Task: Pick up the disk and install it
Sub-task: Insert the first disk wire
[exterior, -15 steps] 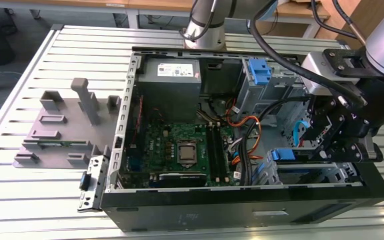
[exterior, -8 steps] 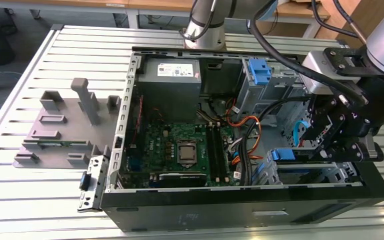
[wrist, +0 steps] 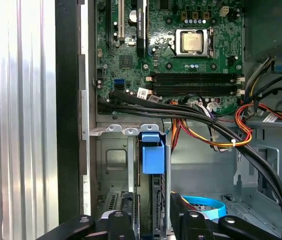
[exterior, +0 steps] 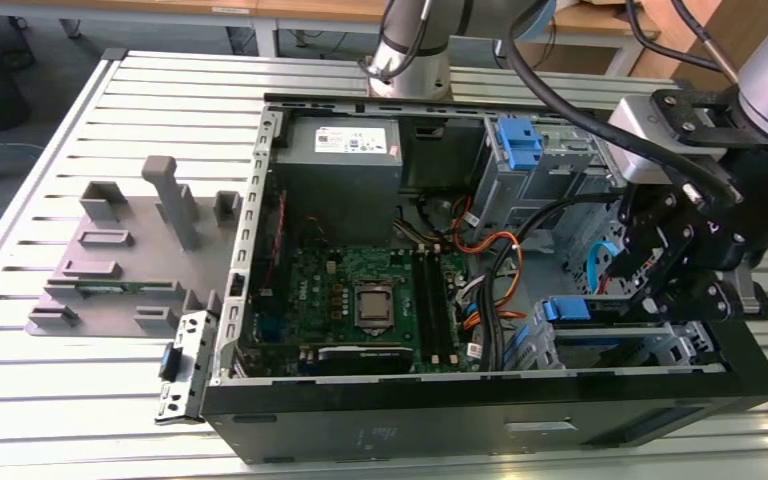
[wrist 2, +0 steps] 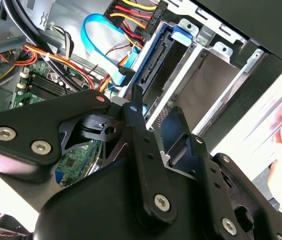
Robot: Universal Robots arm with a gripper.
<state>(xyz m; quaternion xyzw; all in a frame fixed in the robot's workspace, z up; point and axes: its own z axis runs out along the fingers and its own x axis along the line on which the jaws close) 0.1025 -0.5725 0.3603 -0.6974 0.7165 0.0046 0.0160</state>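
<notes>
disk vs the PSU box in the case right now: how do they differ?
Size: the power supply is far bulkier than the disk.
Look: the power supply is plain grey with a white sticker; the disk shows a blue carrier frame.
Place: the power supply fills one case corner; the disk sits in the drive cage opposite.
Both are inside the open case.

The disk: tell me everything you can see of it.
The disk stands on edge in a slot of the grey metal drive cage at a corner of the open computer case. Its blue plastic carrier shows most: a blue tab on the end and a blue rail along one side. The second wrist view shows a dark connector strip on its edge. The gripper hangs close by it; contact is unclear.
</notes>
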